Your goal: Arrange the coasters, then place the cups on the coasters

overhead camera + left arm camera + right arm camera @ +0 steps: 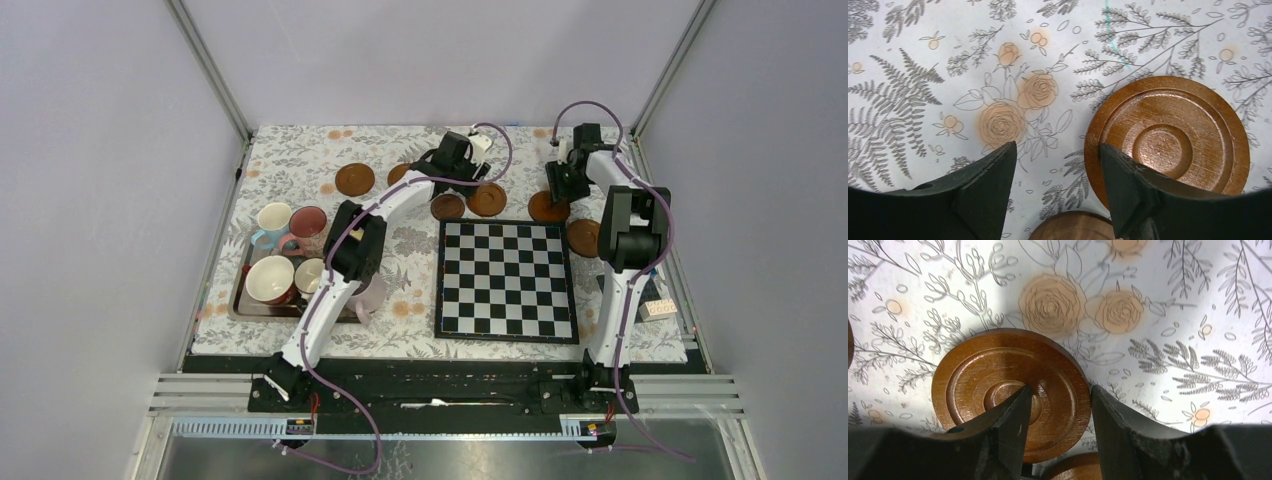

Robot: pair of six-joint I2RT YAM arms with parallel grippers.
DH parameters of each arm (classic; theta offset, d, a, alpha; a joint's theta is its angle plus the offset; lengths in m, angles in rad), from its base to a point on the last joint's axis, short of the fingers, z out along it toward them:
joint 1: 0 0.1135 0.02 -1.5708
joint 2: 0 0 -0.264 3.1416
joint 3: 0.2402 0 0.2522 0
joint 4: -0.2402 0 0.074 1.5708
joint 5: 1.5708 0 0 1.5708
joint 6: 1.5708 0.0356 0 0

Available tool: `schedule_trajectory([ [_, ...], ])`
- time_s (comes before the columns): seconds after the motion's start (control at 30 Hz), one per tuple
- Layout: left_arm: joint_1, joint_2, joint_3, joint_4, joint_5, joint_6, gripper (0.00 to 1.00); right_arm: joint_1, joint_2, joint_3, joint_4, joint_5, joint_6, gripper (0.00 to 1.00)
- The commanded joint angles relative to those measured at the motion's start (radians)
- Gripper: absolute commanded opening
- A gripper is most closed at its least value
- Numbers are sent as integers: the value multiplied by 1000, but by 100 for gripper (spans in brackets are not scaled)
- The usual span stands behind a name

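Floral cloth (410, 322) under grey walls (420, 50) — left claw (1058, 147) open, right claw (1060, 388) open astride coaster (998, 365)

The chessboard (505, 280) fills the near middle of the table (295, 160), with coasters (487, 199) lined along its far edge. The tray (238, 298) of mugs (270, 278) blocks the left side, and the left arm (320, 310) crosses the gap between. The far left corner lies open.

Brown ringed coasters (998, 370) on grey-and-orange floral cloth (300, 150), black-and-white chessboard (505, 280)
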Motion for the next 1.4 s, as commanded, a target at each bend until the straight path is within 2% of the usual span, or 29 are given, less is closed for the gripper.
schedule_trajectory([
  [0.0,18,14,16,-5,-123,39,66,38,72,58,11,23,29,53],
  [0.3,55,4,5,-8,-178,41,64,105,163,204,-15,18,73,51],
  [0.8,107,-65,-77,-12,-205,50,63,181,398,614,-146,10,151,50],
  [1.37,127,-103,-98,-32,-224,43,63,226,396,626,-140,-10,155,50],
])
